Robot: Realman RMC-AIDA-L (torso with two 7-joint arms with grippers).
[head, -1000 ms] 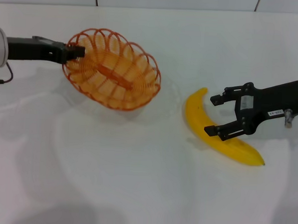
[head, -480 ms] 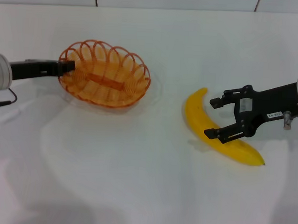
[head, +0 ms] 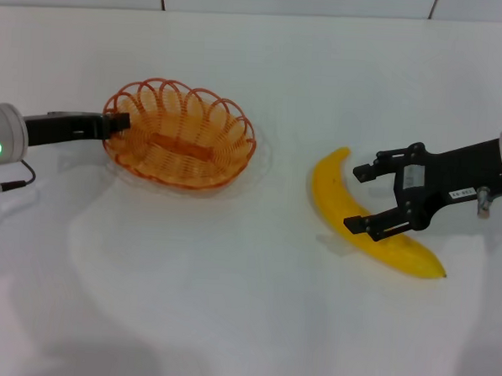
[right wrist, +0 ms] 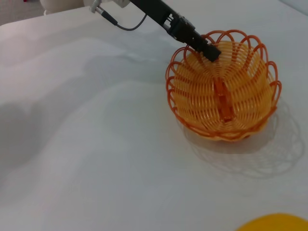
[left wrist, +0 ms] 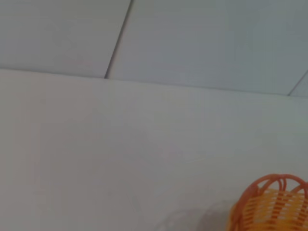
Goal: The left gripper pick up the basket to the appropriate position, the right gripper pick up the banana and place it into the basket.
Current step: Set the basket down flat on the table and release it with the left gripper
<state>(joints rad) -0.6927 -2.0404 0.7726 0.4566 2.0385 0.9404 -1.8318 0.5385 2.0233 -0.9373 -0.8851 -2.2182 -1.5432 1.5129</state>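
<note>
Basket sits level on the white table, left of centre, gripped at its near-left rim by the left gripper. The right wrist view shows the black fingers pinched over one rim loop, one inside the bowl and one outside; a rim grip suits thin wire and keeps the bowl free for loading. Whether the base bears fully on the table or hangs just above it cannot be judged for certain, though the shadow lies tight beneath it.

Banana lies flat on the table, well apart from the basket on the right, dark tip toward the near right. The right gripper reaches in from the right with jaws spread wide, one finger over the banana's middle, the other beyond its far edge, nothing grasped. Straddling the fruit across its middle probably sets up a balanced pinch. Basket placement looks nearly done; the banana pick is not yet made.
</note>
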